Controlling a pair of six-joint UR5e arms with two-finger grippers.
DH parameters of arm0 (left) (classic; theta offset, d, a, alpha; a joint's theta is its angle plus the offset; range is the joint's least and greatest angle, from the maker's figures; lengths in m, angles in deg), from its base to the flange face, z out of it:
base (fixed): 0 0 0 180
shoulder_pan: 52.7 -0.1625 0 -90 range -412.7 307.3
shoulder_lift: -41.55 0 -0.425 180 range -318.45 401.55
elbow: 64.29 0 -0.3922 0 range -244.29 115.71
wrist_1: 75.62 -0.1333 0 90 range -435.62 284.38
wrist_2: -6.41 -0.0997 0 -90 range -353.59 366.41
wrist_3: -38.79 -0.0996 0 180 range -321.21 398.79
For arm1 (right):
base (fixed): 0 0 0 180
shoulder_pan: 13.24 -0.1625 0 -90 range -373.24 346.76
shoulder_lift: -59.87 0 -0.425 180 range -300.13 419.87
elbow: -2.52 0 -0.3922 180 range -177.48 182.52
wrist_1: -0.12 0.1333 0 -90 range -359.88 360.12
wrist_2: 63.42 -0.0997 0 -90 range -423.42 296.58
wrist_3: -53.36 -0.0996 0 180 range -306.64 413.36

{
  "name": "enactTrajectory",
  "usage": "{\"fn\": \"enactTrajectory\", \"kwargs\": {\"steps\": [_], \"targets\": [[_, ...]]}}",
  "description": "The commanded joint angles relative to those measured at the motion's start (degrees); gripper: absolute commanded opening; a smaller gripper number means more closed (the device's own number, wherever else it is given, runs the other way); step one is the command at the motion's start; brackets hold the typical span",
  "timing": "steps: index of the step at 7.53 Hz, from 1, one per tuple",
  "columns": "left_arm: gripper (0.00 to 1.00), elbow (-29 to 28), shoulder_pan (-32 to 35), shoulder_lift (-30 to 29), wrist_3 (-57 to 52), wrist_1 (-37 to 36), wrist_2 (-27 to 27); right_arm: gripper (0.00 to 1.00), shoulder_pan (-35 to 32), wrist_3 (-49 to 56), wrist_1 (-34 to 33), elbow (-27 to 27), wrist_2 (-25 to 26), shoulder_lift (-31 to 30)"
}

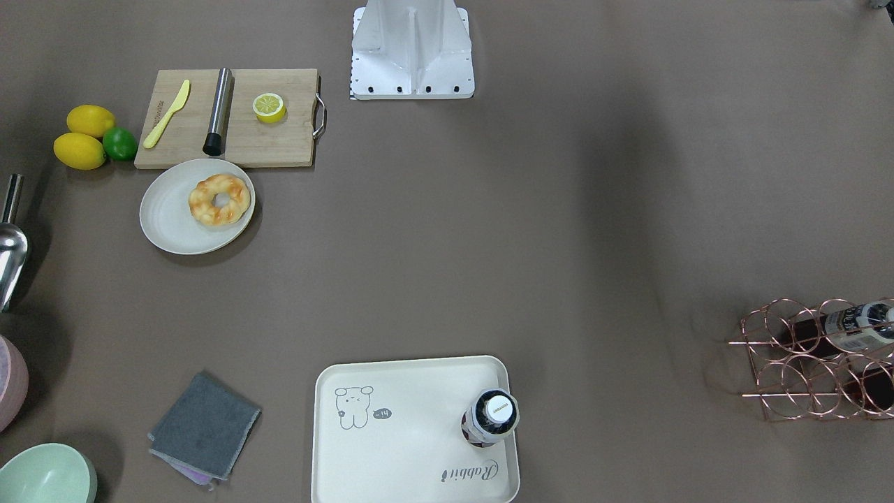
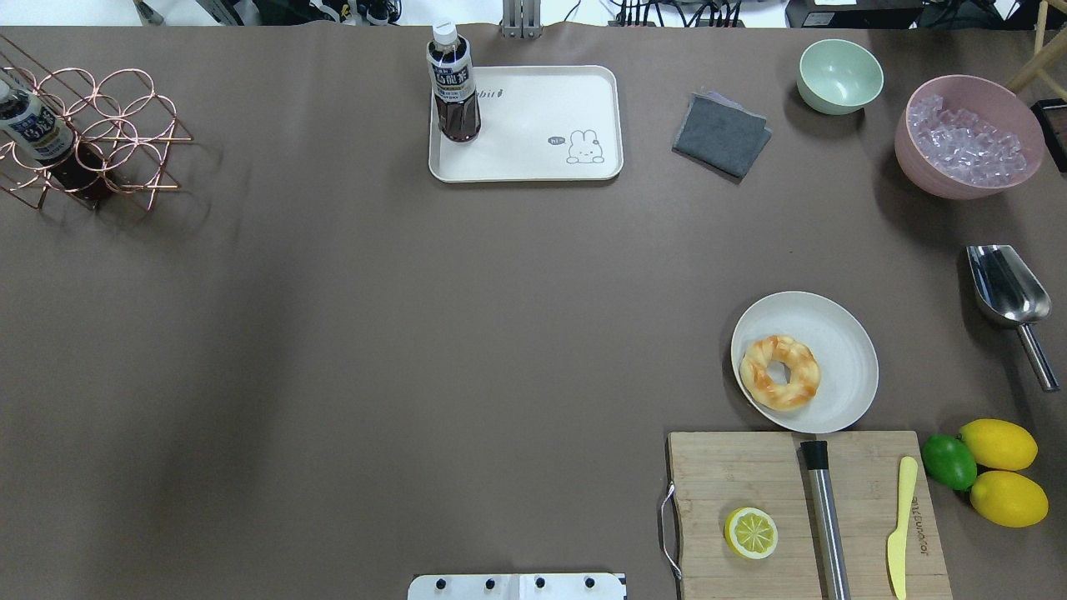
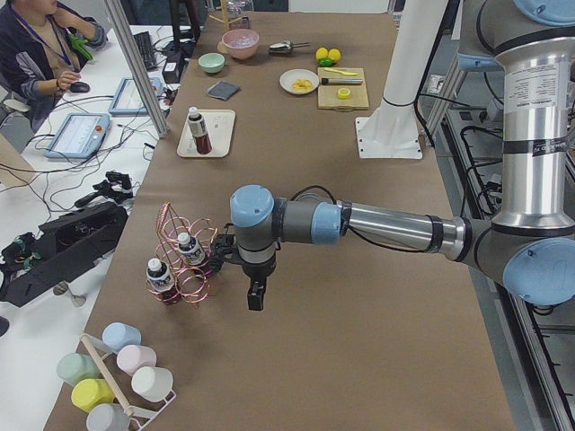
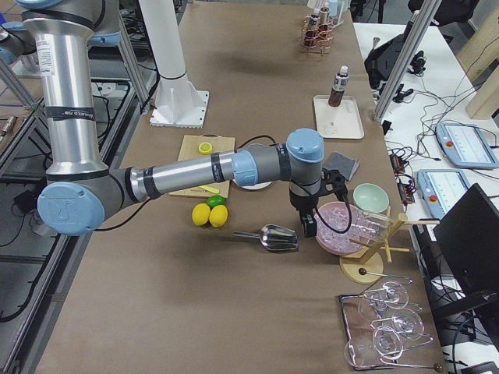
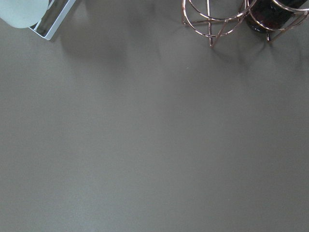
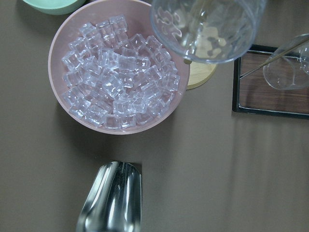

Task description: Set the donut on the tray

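The donut (image 1: 219, 199), a golden braided ring, lies on a round off-white plate (image 1: 167, 216) next to a cutting board; the overhead view shows the donut (image 2: 779, 372) too. The cream tray (image 1: 412, 447) with the rabbit drawing lies at the table's far side from the robot and also shows in the overhead view (image 2: 533, 117). A dark drink bottle (image 1: 490, 418) stands on one end of it. My left gripper (image 3: 256, 296) hangs over bare table by the copper rack; I cannot tell if it is open. My right gripper (image 4: 309, 227) hangs by the ice bowl; I cannot tell its state.
A bamboo cutting board (image 2: 750, 483) holds a lemon half (image 2: 751, 532), a steel rod and a yellow knife. Two lemons and a lime (image 2: 949, 461), a steel scoop (image 2: 1004, 287), a pink ice bowl (image 2: 967, 137), a green bowl (image 2: 839, 75), a grey cloth (image 2: 721, 133) and a copper bottle rack (image 2: 92, 137) stand around the table.
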Motion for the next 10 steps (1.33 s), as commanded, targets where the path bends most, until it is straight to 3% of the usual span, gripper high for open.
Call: {"fn": "enactTrajectory", "kwargs": {"steps": [1,4,5,7,9,10], "targets": [[0.98,-0.17,0.0,-0.09,0.02,0.0,0.04,1.0,-0.07,-0.71,-0.37,-0.34,-0.24,-0.07],[0.98,-0.17,-0.09,-0.09,0.02,0.0,0.04,1.0,2.81,-14.29,0.16,-1.74,-1.9,0.35],[0.98,-0.17,-0.09,-0.09,0.02,0.0,-0.05,1.0,9.1,-17.73,0.07,-1.75,-2.43,3.67],[0.98,-0.08,-0.09,-0.09,0.11,0.0,0.04,1.0,15.54,-28.63,0.24,-2.62,-1.39,6.51],[0.98,-0.08,-0.09,-0.09,0.11,0.0,0.04,1.0,20.38,-37.73,0.15,-6.47,-0.95,6.52],[0.98,-0.08,-0.18,-0.09,0.02,0.0,0.04,1.0,24.32,-43.03,0.15,-8.58,2.19,6.0]]}}
